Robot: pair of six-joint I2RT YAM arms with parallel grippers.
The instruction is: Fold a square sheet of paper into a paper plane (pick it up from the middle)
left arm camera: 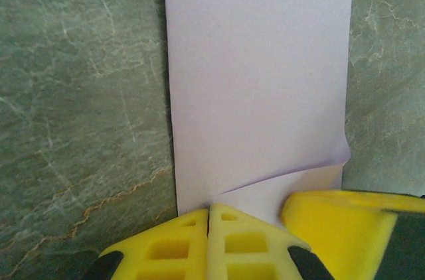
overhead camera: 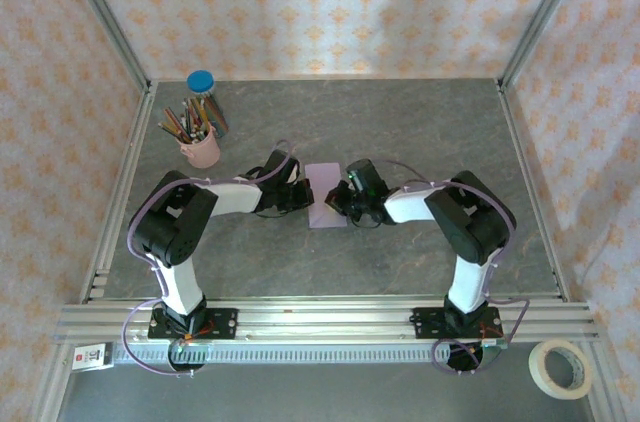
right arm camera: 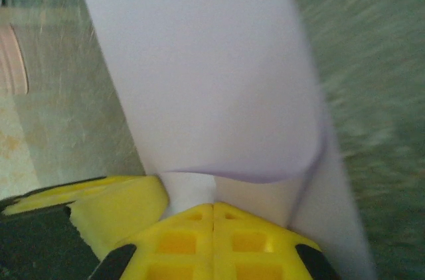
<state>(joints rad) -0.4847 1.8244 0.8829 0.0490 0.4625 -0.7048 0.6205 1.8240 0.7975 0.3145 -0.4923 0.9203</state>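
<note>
You had both arms reaching inward over the grey tabletop (overhead camera: 420, 132), meeting at the square sheet of paper (overhead camera: 322, 180), which lay near the middle as a narrow lilac rectangle, its long sides running away from the bases. Your left pincer (overhead camera: 303, 200) had its yellow fingers (left arm camera: 174, 248) pressed together, tips right at the sheet's near edge (left arm camera: 259, 81); from its wrist camera you couldn't tell whether any paper was caught between them. Your right pincer (overhead camera: 340, 204) was also pressed together, and from its own wrist camera a pale strip of the sheet (right arm camera: 199, 81) ran straight down into the closed fingertips (right arm camera: 179, 243), so it looked to be pinching the paper there. Above that grip an upper layer bulged up in a soft curl off the layer beneath. In the left wrist view the corner nearest the right pincer (left arm camera: 345, 223) stood lifted and bent. The two pincers sat just beside each other. Well apart, toward the far left, stood a pink pencil cup (overhead camera: 203, 150) with a blue-lidded jar (overhead camera: 202, 82) behind it.
</note>
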